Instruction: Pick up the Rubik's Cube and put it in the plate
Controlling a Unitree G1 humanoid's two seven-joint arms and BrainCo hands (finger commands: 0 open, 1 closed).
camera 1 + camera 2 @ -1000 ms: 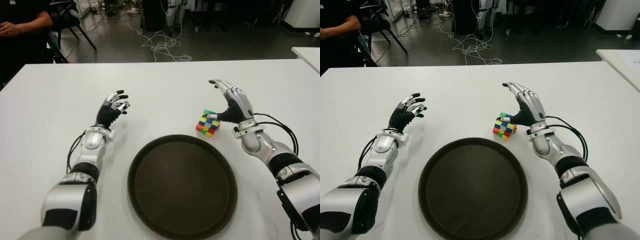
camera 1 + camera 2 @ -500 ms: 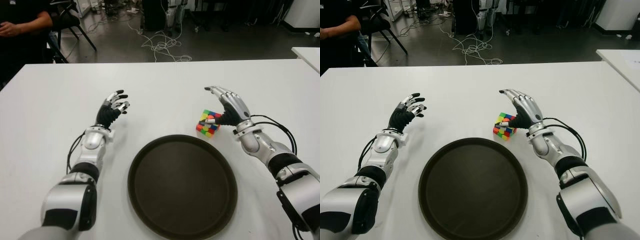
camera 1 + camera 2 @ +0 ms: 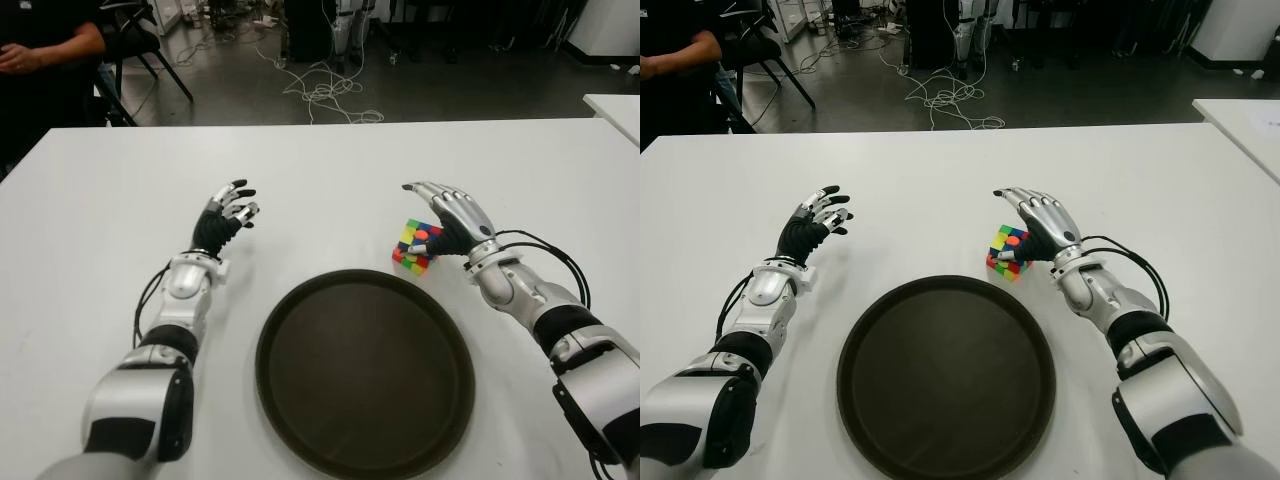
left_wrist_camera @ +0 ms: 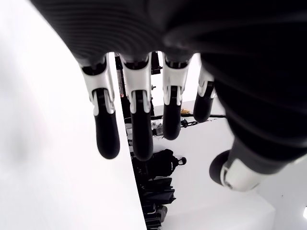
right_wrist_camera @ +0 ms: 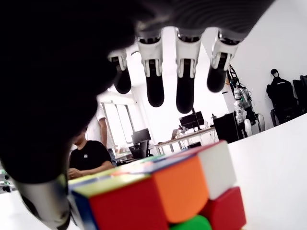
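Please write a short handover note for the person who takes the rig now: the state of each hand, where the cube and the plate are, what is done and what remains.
Right hand: over the cube, fingers spread above its top, not closed on it.
Left hand: idle, open, showing above the table on the left of the plate.
Cube: on the table just beyond the plate's far right rim, outside it.
Plate: near the table's front edge, between the arms, nothing in it.
Done: right hand is at the cube.
Left: close the fingers on it, lift, carry over the plate, set down, release.
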